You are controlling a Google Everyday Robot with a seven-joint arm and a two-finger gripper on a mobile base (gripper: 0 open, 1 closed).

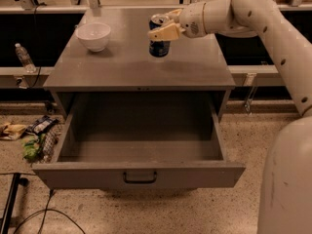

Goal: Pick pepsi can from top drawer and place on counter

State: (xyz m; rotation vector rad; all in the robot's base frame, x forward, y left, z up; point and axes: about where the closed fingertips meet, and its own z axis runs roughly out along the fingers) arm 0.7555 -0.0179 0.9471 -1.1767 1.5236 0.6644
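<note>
Top drawer (195, 174) pulled wide open, grey floor showing, gripper (163, 30) above the desk (122, 67), jaws opening around the upright pepsi can (159, 47) near its top, white bowl (93, 35) well left.

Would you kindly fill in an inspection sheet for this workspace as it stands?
Surface: counter, grey and flat.
Job's things: pepsi can upright at the counter's back middle, cannot tell if it touches down; top drawer open, nothing seen inside.
Clutter: white bowl on the counter's back left.
Grippers: pincer opening around the pepsi can's upper part, above the counter.
Cables: black cable on the floor, lower left.
Surroundings: water bottle on the left ledge; litter on the floor left of the drawer.
</note>
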